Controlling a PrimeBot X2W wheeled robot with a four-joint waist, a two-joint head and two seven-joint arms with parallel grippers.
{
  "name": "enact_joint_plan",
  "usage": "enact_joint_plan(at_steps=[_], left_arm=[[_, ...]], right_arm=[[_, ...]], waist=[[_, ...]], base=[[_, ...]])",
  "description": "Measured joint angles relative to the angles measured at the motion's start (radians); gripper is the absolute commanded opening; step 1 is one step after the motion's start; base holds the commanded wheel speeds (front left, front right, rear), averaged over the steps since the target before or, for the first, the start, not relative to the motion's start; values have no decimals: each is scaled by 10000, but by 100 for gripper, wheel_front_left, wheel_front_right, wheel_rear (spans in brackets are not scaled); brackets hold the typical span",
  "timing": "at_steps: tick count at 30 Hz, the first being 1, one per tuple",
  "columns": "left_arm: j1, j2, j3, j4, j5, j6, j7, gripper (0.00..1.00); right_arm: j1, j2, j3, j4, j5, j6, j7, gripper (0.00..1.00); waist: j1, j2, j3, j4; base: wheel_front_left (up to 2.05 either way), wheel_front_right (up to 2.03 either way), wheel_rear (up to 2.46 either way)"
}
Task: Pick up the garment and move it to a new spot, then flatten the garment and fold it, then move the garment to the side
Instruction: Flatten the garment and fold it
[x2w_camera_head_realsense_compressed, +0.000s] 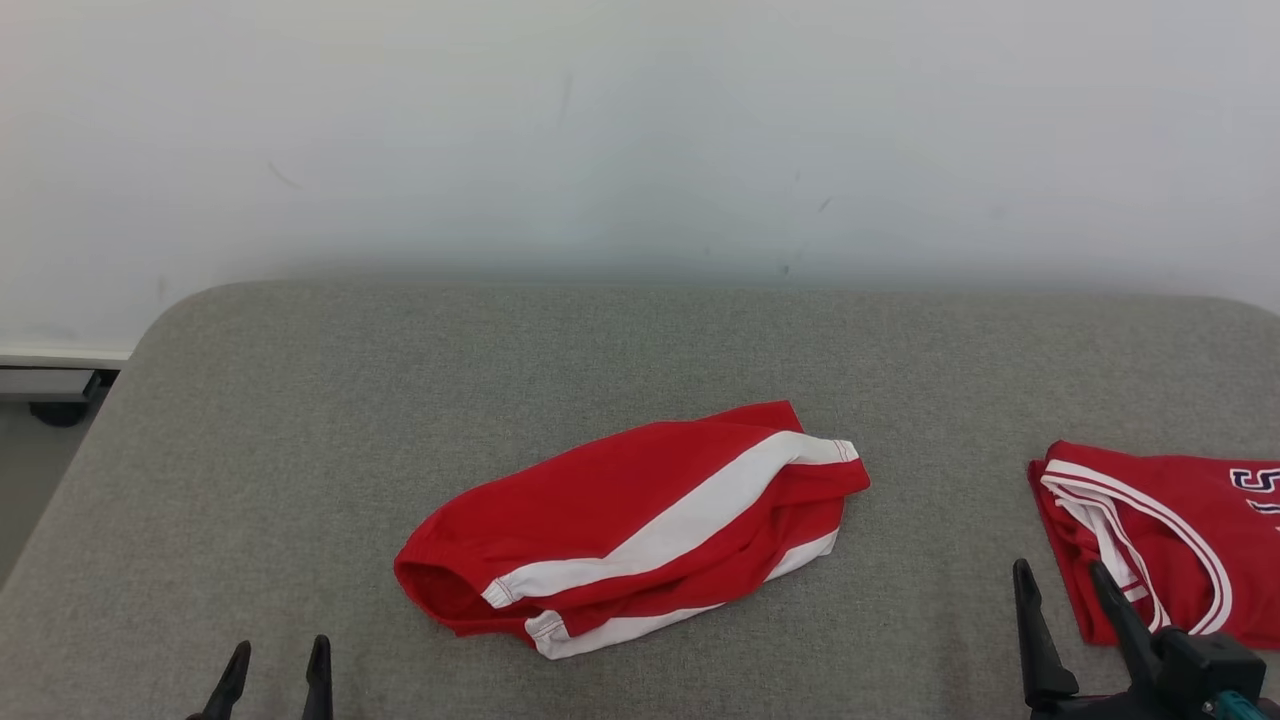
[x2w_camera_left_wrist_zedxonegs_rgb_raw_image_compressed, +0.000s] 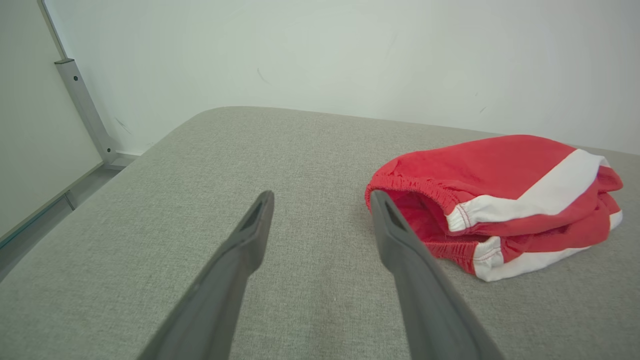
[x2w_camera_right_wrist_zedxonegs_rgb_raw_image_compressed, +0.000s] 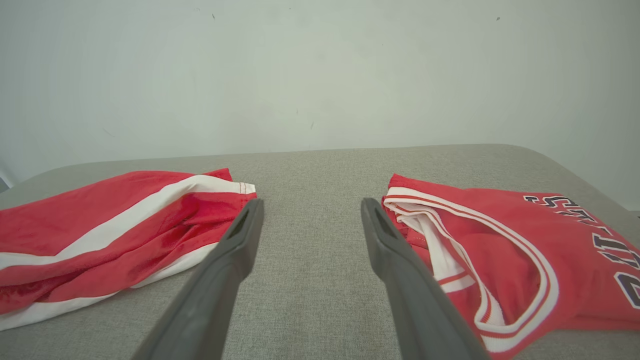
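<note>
Crumpled red shorts (x2w_camera_head_realsense_compressed: 630, 530) lie at the middle of the table (x2w_camera_head_realsense_compressed: 300, 400); left hand (x2w_camera_head_realsense_compressed: 280, 645) and right hand (x2w_camera_head_realsense_compressed: 1058, 567) both released, holding nothing; risk: a pinch may catch one layer only, leaving the shorts twisted; the right hand, just beside the jersey (x2w_camera_head_realsense_compressed: 1170, 530), may snag it.

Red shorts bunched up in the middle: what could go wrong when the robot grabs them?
The red shorts lie doubled over in layers, so the open left gripper may pinch only the top layer and leave them twisted. The open right gripper sits close beside the red jersey and might snag its white-trimmed edge while reaching over.
</note>
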Motion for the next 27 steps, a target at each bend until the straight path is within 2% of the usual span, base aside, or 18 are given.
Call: enact_joint_plan(at_steps=[7, 16, 21, 25, 27], left_arm=[[-14, -6, -105, -102, 0, -21, 15, 100], [-797, -142, -761, -263, -125, -669, 637, 100], [-1554, -407, -1515, 96, -144, -1281, 1588, 100], [-2424, -798, -1887, 334, -299, -1672, 2328, 100], [-2939, -1068, -2023, 416, -437, -1689, 2706, 100]], right_arm=[[-8, -12, 21, 0, 0, 2, 2, 100], [-916, -497, 316, 247, -221, 142, 734, 100], [-1784, -909, 740, 709, -205, 731, 2050, 100], [-2543, -1133, 809, 1016, 17, 965, 3183, 100], [-2970, -1262, 807, 1047, 84, 1089, 3676, 100]], waist=[[0, 0, 41, 18], [0, 1, 250, 103], [0, 1, 506, 207], [1, 2, 818, 321], [1, 2, 991, 396]], base=[[0, 0, 0], [0, 0, 0], [0, 0, 0], [0, 0, 0], [0, 0, 0]])
